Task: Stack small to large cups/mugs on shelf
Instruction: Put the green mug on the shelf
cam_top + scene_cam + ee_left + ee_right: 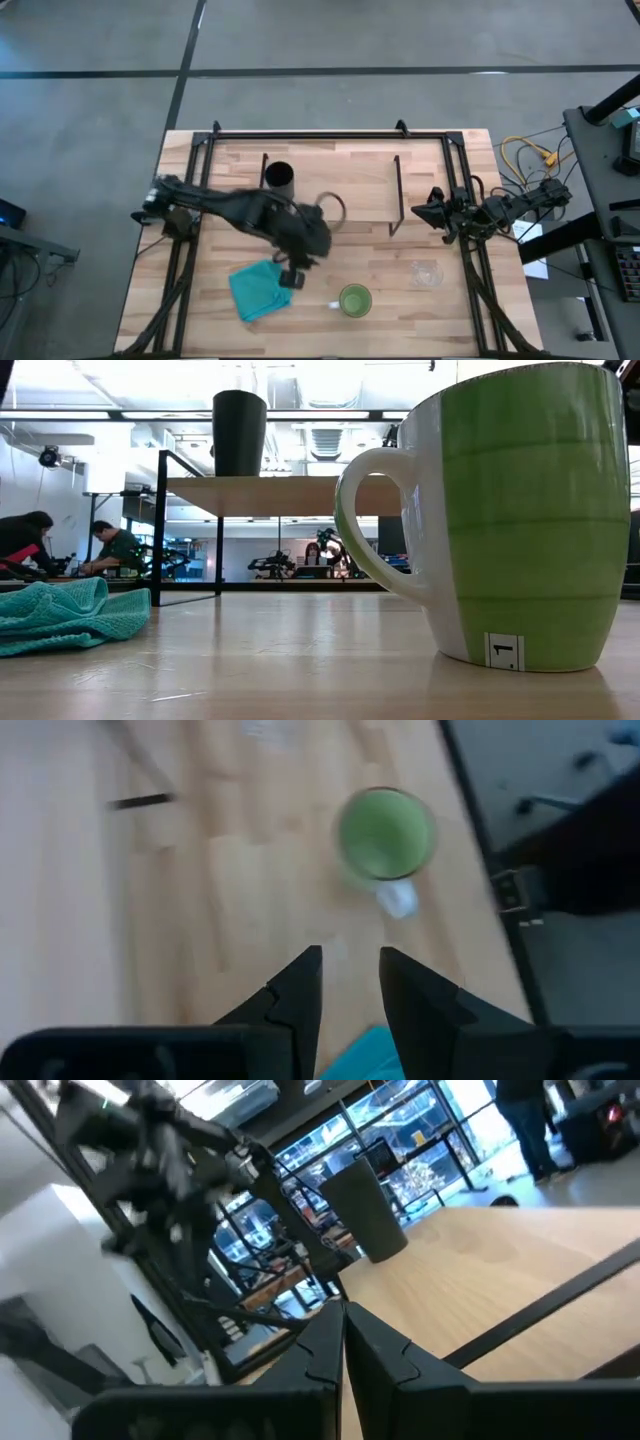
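From above, I counted three vessels: one black cup (279, 178) standing on the shelf (350, 180) near its left end, one green mug (354, 300) on the counter (400, 310) near the front edge, and one clear glass cup (426, 272) on the counter to the mug's right. One teal cloth (258, 288) lay crumpled left of the mug. My left gripper (291, 277) hung over the counter between the cloth and the mug, touching neither, and my right gripper (424, 211) waited by the shelf's right end. From counter height, the green mug (505, 520) filled the right of the picture with its white handle toward the cloth (65, 615), and the black cup (239, 432) stood on the shelf board (290, 495) behind; a few people sat in the room beyond. Past my left gripper (349, 973), the fingers stood slightly apart and empty, the mug (385, 835) ahead of them. My right gripper (343, 1330) had its fingers pressed together, holding nothing, the black cup (368, 1212) farther off.
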### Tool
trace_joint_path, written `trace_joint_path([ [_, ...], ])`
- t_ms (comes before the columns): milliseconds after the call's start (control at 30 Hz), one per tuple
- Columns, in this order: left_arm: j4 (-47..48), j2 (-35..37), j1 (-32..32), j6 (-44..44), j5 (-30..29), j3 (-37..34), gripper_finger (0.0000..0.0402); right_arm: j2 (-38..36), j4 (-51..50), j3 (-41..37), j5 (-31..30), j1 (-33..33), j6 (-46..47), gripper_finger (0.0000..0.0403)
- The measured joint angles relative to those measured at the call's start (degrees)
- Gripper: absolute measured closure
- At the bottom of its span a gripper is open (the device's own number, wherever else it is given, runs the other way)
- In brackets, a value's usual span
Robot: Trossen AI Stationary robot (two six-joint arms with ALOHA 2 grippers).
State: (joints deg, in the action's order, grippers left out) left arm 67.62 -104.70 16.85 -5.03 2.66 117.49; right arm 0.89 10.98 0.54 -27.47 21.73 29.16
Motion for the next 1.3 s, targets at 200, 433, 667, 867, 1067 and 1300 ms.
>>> trace_joint_path([
  [200, -12.40, -5.86, 2.24, 0.93, 4.69, 0.01, 0.0313, -0.01, 0.09, 0.00, 3.87, 0.01, 1.80, 0.0394],
  [433, -16.70, -9.30, 3.82, -5.32, 4.96, 0.96, 0.0313, 0.02, 2.86, 0.02, 8.99, 0.01, 0.34, 0.0394],
  [667, -24.46, -10.12, 4.86, -12.55, 4.81, -0.54, 0.0313, 0.05, 4.79, 0.02, 18.28, 0.03, 0.85, 0.0394],
  [867, -29.79, -10.83, 4.80, -15.70, 3.04, -0.96, 0.0313, 2.16, 4.05, 3.52, 19.80, 0.03, -0.89, 0.0394],
  [1067, -29.67, -10.88, 4.81, -20.13, 1.27, -2.42, 0.0313, 8.85, -10.02, 19.76, 20.57, 0.03, -9.49, 0.0394],
  [1300, -29.66, -10.83, 4.85, -20.55, 1.24, -4.42, 0.0313, 23.35, -34.29, 40.39, 23.20, 0.05, -8.85, 0.0394],
])
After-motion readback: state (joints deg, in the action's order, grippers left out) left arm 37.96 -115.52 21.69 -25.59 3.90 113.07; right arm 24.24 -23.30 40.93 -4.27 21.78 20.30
